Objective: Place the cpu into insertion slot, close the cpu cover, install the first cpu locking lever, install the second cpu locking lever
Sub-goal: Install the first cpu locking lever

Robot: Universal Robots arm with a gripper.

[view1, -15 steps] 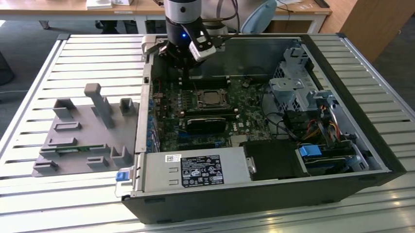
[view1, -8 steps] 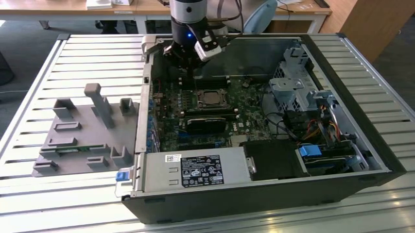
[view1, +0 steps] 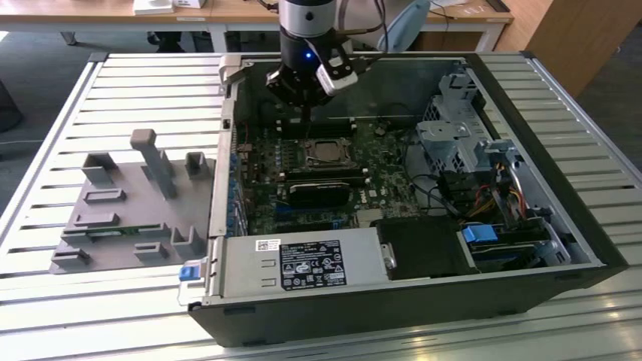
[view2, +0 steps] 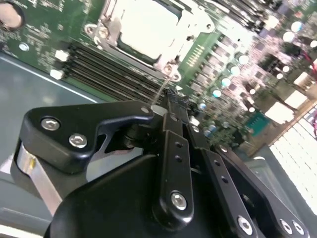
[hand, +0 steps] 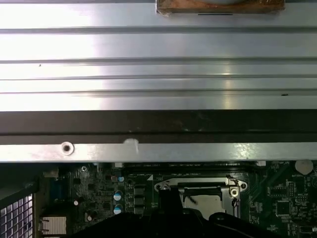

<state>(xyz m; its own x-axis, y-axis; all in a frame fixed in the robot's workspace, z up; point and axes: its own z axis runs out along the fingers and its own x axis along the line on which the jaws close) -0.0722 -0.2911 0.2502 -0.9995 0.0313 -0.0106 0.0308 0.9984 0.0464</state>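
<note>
While the pincer point(view2: 167, 103) hangs over the motherboard point(view2: 44, 29), its fingers are pressed together, tips at a thin wire lever point(view2: 163, 89). The cpu point(view2: 146, 27) lies seated on the board, framed by the cpu cover point(view2: 113, 27).

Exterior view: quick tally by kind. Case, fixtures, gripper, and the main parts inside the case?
computer case: 1
grey fixture tray: 1
gripper: 1
power supply: 1
cpu: 1
Total: 5
</note>
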